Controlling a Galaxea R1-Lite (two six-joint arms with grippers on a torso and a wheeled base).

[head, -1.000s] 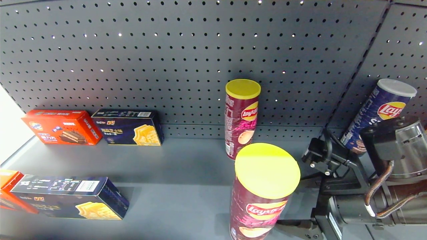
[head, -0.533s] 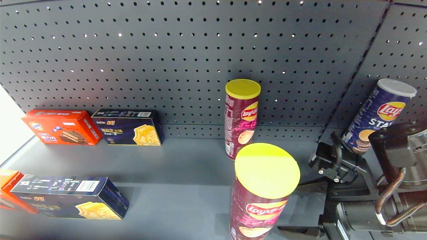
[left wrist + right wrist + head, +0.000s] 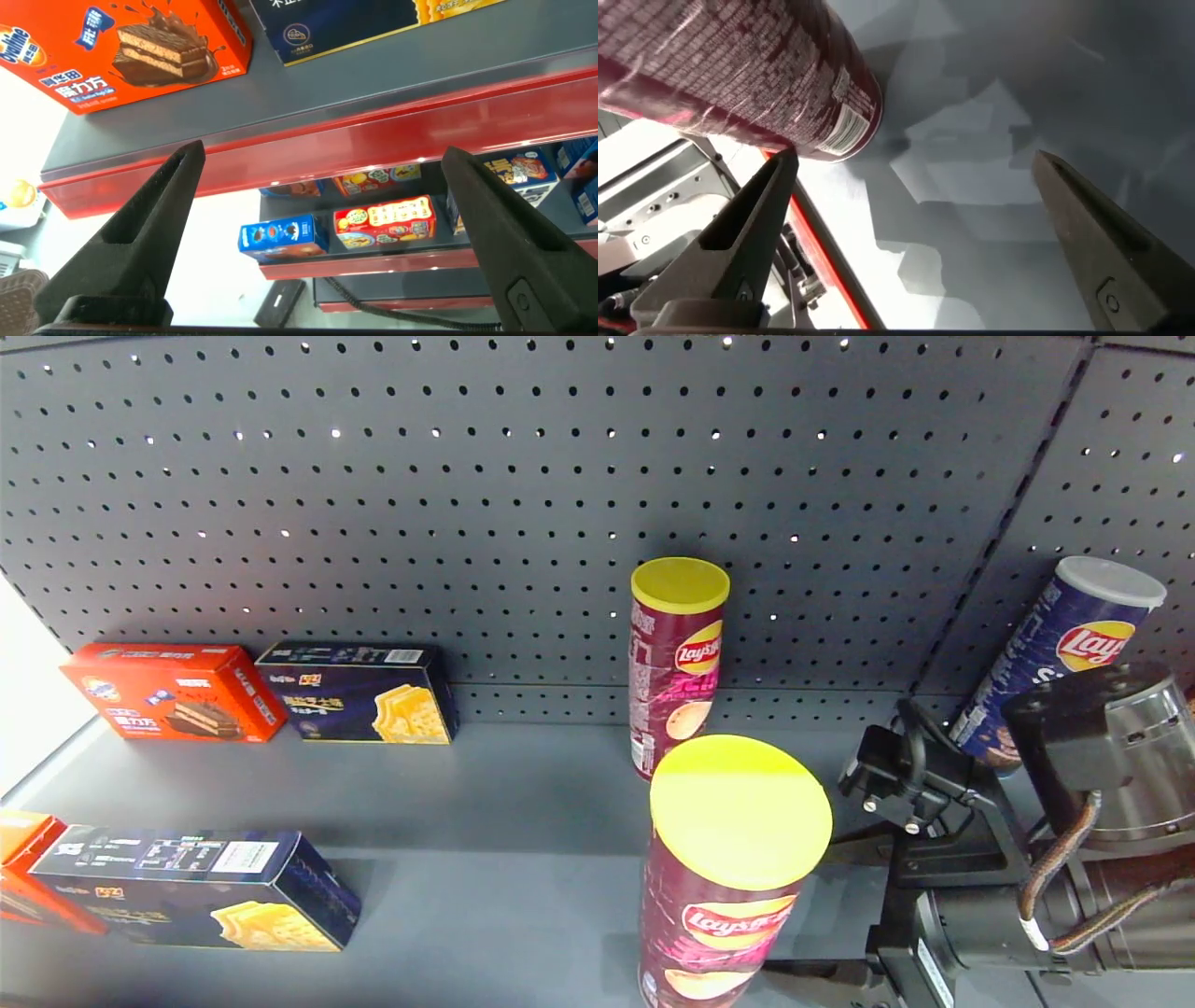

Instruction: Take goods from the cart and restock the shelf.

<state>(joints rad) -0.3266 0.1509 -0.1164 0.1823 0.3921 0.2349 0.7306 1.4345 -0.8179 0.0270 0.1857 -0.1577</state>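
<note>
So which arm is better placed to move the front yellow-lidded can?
Right. The right hand is open beside the front can; the left hand is off the shelf, facing its red edge near the orange box.

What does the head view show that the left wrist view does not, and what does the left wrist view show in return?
Head view adds: the pegboard, two maroon cans and a blue can.
Left wrist view adds: the open left gripper, the shelf's red edge, and small boxes on a lower shelf.
Both: the grey shelf, with what appear to be the same orange box and navy box near its front.
</note>
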